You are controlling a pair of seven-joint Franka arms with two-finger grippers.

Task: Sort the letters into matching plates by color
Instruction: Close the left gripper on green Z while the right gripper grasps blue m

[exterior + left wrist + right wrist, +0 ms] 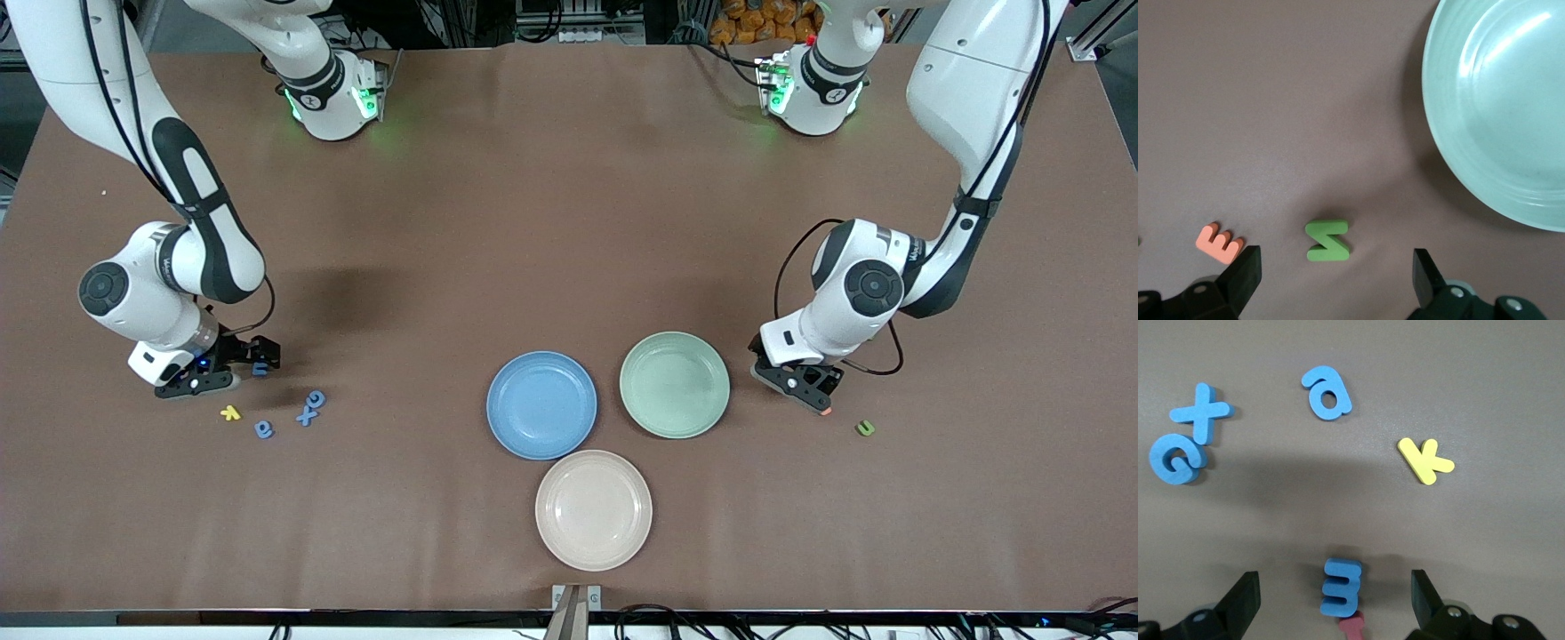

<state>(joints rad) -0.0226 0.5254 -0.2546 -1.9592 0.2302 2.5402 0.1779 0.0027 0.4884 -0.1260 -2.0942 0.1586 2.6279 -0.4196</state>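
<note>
My right gripper [236, 366] hangs open low over a blue letter [1341, 587] that lies between its fingers untouched. Three more blue letters [307, 415] lie a little nearer the front camera: an "a" [1327, 393], a cross shape [1201, 413] and a round one [1177, 458]. My left gripper [797, 384] is open beside the green plate [675, 384], low over a green letter [1328, 241]. Another green letter [865, 428] lies toward the left arm's end. The blue plate [541, 404] sits beside the green one; both are empty.
A cream plate [593, 508] sits nearer the front camera than the other two. A yellow letter [1425, 460] lies among the blue ones, and a pink letter [1353, 628] touches the blue one under my right gripper. An orange letter [1219, 243] lies by a left finger.
</note>
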